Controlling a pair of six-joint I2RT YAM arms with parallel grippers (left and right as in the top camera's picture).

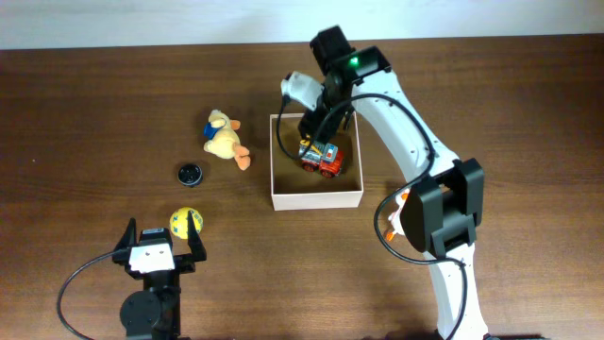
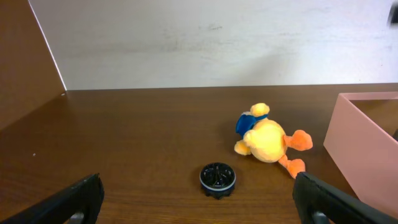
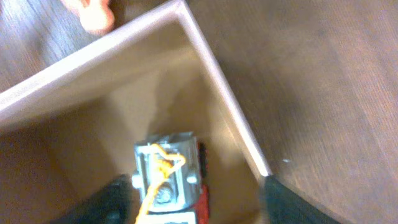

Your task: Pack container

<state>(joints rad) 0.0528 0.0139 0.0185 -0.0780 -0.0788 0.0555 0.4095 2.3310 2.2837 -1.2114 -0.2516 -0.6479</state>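
Step in hand: toy truck lies in container; right gripper stands over it, jaws parted, holding nothing. Left gripper spread wide, empty. Next, likely: collect plush duck.

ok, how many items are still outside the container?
4: plush duck just left of the container; black disc on the table, left of the duck; yellow ball right by the left tool; white-and-orange toy by the right arm. The toy truck is already inside. That last toy is partly hidden.
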